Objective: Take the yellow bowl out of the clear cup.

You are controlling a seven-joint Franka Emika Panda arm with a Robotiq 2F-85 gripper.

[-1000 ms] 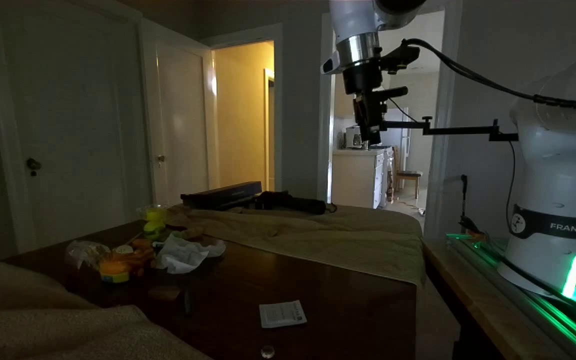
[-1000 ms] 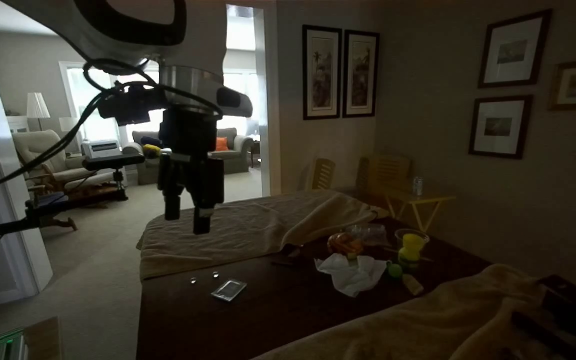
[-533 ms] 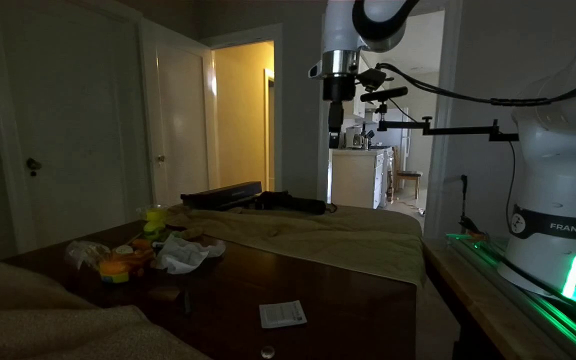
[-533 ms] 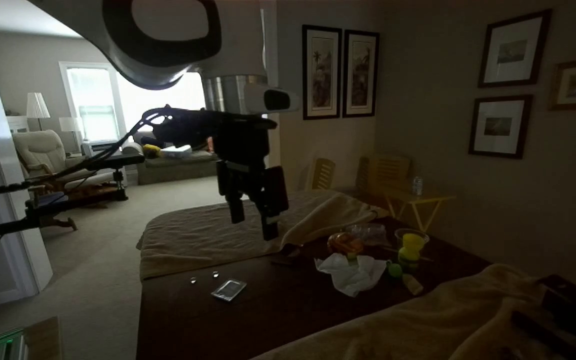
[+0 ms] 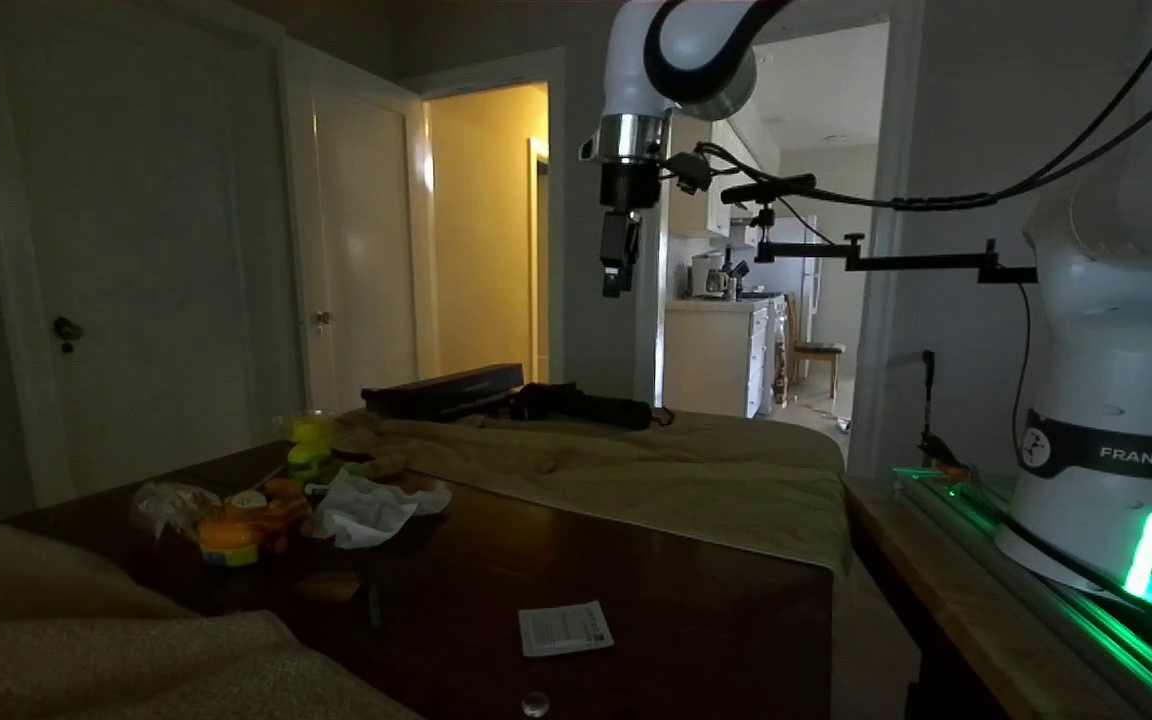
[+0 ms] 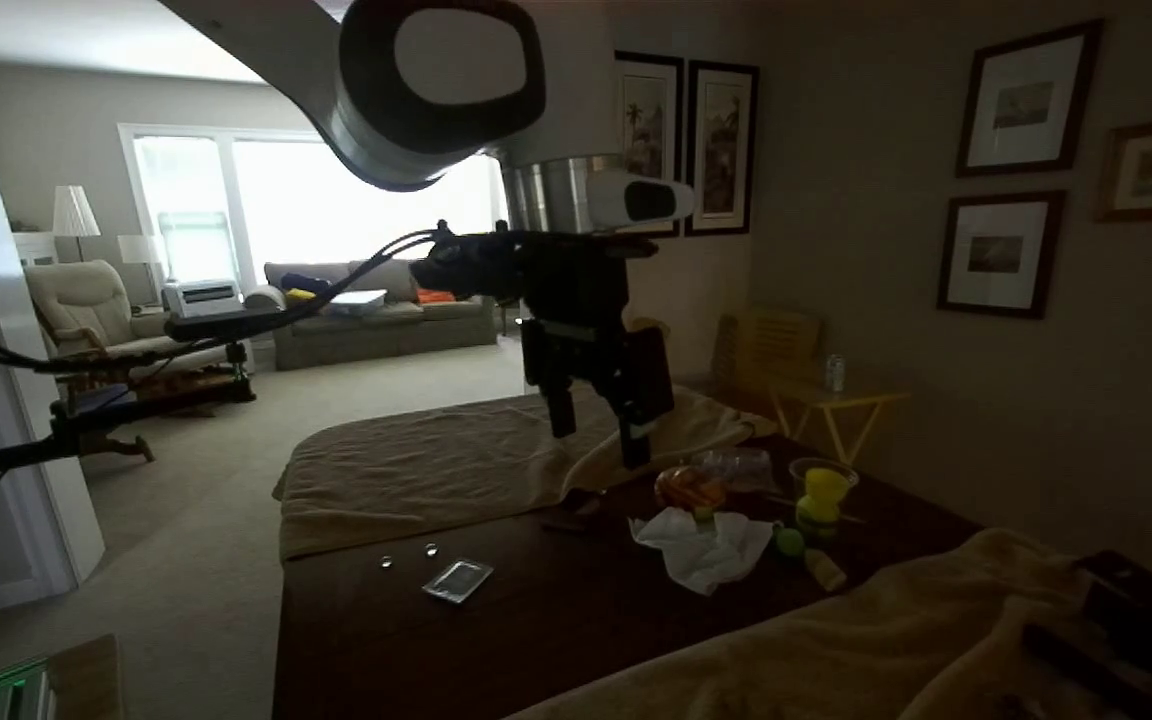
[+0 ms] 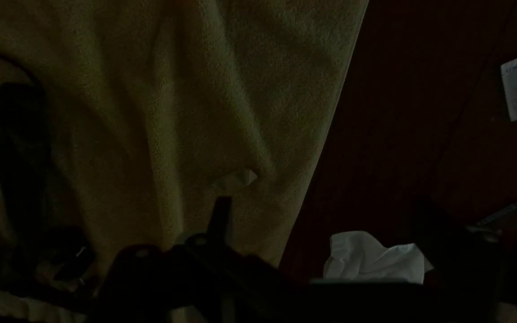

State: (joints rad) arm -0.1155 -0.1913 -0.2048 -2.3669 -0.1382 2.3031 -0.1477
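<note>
As far as can be judged, barely begun: probably at the approach stage, with extraction not yet started. As for the yellow bowl: looks to be inside the clear cup in both exterior views, near an edge of the table. Can't tell depth or snugness of the nesting; too dim, too small. Can't tell the yellow-green patch just below from the bowl itself either: same piece or separate, unclear.

As for the gripper: hangs in the air, over the cloth going by the wrist view, well apart from cup and bowl. Shows a wide gap between the fingers, gripping nothing visible. In the wrist view, looking down on cloth, table and part of a white crumpled sheet; not catching bowl or cup anywhere, so likely not lined up.

Done: nothing of the removal itself, at best only a ready-to-grasp pose. Left, by guess: carry the gripper across to that edge, get above the cup, lower, pinch the bowl by its edge, pull straight up, set down outside the cup. Might drag the cup along if wedged tight, or bump the round green thing just beside the patch. Needs care on the way down, too, with the white crumpled sheet and the orange item near the cup.
</note>
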